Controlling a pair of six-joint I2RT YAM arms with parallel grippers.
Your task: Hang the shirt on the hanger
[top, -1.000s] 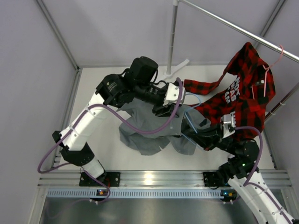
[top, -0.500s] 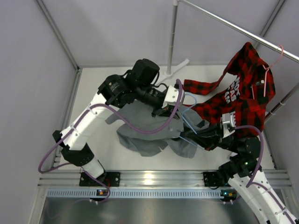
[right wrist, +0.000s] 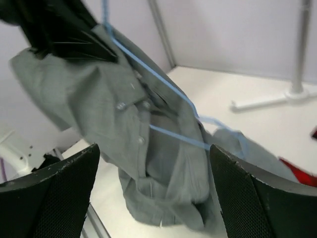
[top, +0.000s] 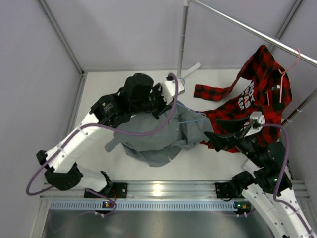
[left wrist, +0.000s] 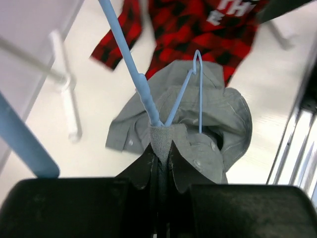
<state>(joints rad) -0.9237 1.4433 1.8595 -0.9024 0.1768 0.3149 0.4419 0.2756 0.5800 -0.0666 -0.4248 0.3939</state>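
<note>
The left arm (top: pixel 79 134) reaches from its base at 7 o'clock up to the middle of the white table (top: pixel 99 89). Its wrist is bent over and the left gripper (left wrist: pixel 161 144) is pinched tight on a fold of the plain grey button-up shirt (top: pixel 158 134) together with the neck of the thin light-blue wire hanger (left wrist: pixel 136 74). The shirt hangs bunched below that grip at the table's centre. The hanger's wire pokes out of the cloth toward 3 o'clock and is not seated in the shoulders. Whether the hem touches the table cannot be told.

The right arm (top: pixel 267 163) rises from 5 o'clock and bends inward. The right gripper (top: pixel 212 128) is spread wide with nothing in it, just beside the grey shirt's 3 o'clock edge.

A red-and-black plaid shirt (top: pixel 257 99) hangs at 2 o'clock on a pink hanger (top: pixel 286 72) from the metal clothes rack (top: pixel 184 39). Its sleeve trails onto the table close behind the right gripper. Its white lettering is partly readable from above; the left wrist view shows only T, H and E.
</note>
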